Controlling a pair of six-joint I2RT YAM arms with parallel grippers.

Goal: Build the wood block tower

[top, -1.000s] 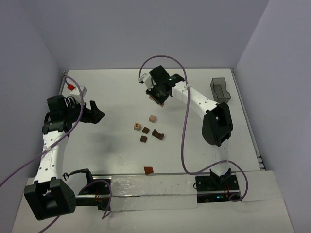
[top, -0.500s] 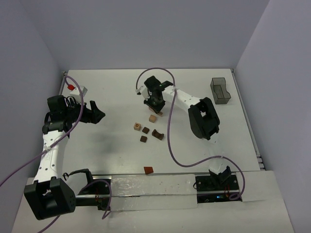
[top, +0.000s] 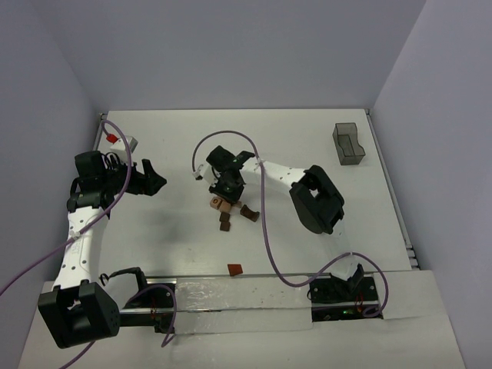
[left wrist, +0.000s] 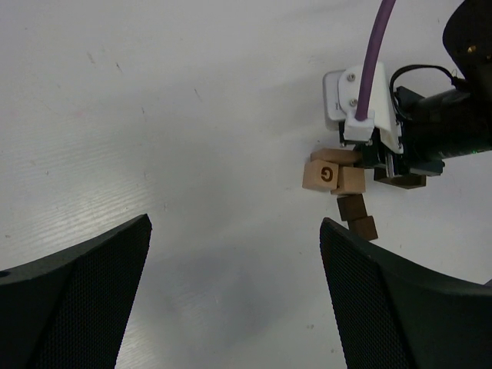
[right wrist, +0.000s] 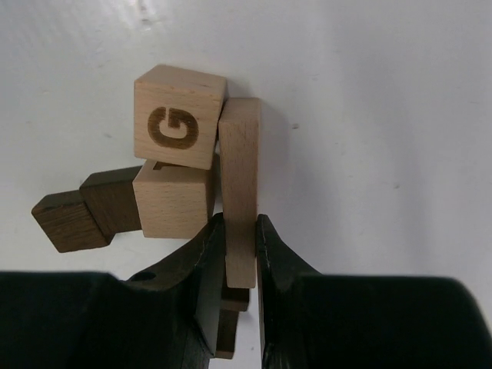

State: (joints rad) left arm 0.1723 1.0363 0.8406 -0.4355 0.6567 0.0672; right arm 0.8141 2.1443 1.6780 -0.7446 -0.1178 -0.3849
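**Desk:** Where are you on the tower?

**Me:** My right end effector is clenched on a light tan flat wooden slab, held edge-on at the middle of the white counter. The slab runs right alongside a light tan wooden cube branded with a G, seemingly touching it. A plain light tan cube sits against that one, and two dark brown cubes trail off it. I'd call this the placing step, early on. The wood block tower is no stack yet, just that cluster.

**Desk:** Next move?

**Me:** I judge it needs a gentle set-down and a straight release. Any sideways drift would shove the G cube.

**Desk:** Anything in the way?

**Me:** A dark brown notched block sits just beside the cluster, and my own purple cable loops near. A reddish-brown block lies near my edge, and the grey translucent bin is well apart. My left end effector hangs released, far left.
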